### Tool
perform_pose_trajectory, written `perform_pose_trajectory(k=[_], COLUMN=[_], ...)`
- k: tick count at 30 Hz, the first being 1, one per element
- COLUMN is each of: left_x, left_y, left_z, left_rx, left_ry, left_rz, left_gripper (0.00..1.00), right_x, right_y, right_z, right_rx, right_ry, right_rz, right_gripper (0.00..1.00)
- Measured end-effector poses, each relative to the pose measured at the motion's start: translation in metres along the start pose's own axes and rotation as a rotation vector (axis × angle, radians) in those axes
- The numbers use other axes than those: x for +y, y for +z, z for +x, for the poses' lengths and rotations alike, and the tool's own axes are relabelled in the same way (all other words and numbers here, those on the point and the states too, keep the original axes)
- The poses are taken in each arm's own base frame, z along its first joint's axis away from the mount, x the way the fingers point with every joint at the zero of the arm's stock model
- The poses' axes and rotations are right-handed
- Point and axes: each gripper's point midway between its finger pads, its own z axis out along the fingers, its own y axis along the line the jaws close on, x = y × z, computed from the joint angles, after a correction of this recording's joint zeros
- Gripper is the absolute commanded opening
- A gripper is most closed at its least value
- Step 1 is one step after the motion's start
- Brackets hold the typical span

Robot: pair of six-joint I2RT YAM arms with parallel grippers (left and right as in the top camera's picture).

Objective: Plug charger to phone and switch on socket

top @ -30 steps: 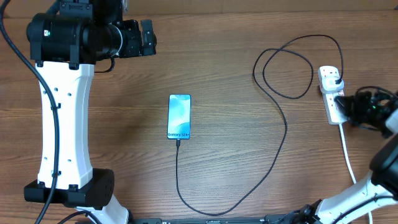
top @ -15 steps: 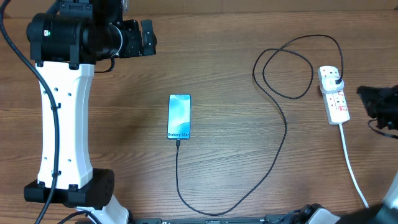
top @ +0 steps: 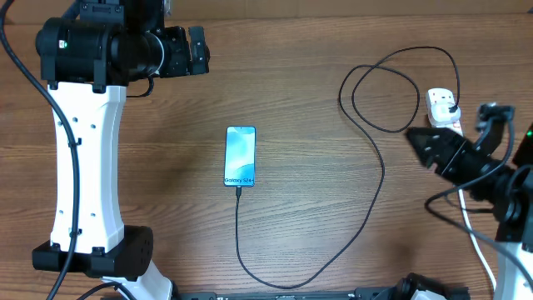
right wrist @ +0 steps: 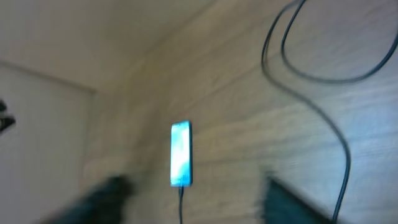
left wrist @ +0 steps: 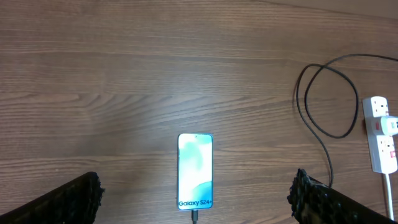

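The phone (top: 240, 156) lies screen-up and lit in the middle of the table, and also shows as the phone (left wrist: 196, 171) and, blurred, the phone (right wrist: 180, 152). The black charger (top: 376, 196) cable meets its bottom edge, loops round to the right and ends in a plug on the white socket (top: 439, 102). My right gripper (top: 425, 143) hangs over the socket's near half, pointing left. The blurred right gripper (right wrist: 196, 190) is open and holds nothing. My left gripper (top: 196, 50) is high at the back left. The left gripper (left wrist: 196, 199) is open and holds nothing.
The socket's thick white cord (top: 475, 242) runs toward the front right under the right arm. The left arm's white column (top: 79, 167) stands along the left side. The charger's loop (top: 379, 96) lies just left of the socket (left wrist: 380, 140).
The right gripper left the socket, drew back to the right edge, then swung in over the socket's near half pointing left, and opened. The left arm, phone and cable stayed still.
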Motion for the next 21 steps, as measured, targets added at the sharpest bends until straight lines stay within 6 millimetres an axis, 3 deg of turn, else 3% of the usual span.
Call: perform_pose_trajectory(k=[4,21], left_x=[0.000,0.000], left_y=[0.000,0.000], left_z=[0.000,0.000], left_rx=[0.000,0.000], left_ry=[0.000,0.000], left_rz=[0.000,0.000], left_gripper=[1.00,1.00], right_x=[0.003,-0.002], right_y=[-0.003,0.007], right_z=[0.015,0.019], right_rx=[0.039,0.082], right_ry=[0.011,-0.024], right_rz=[0.005,0.027], right_gripper=[1.00,1.00])
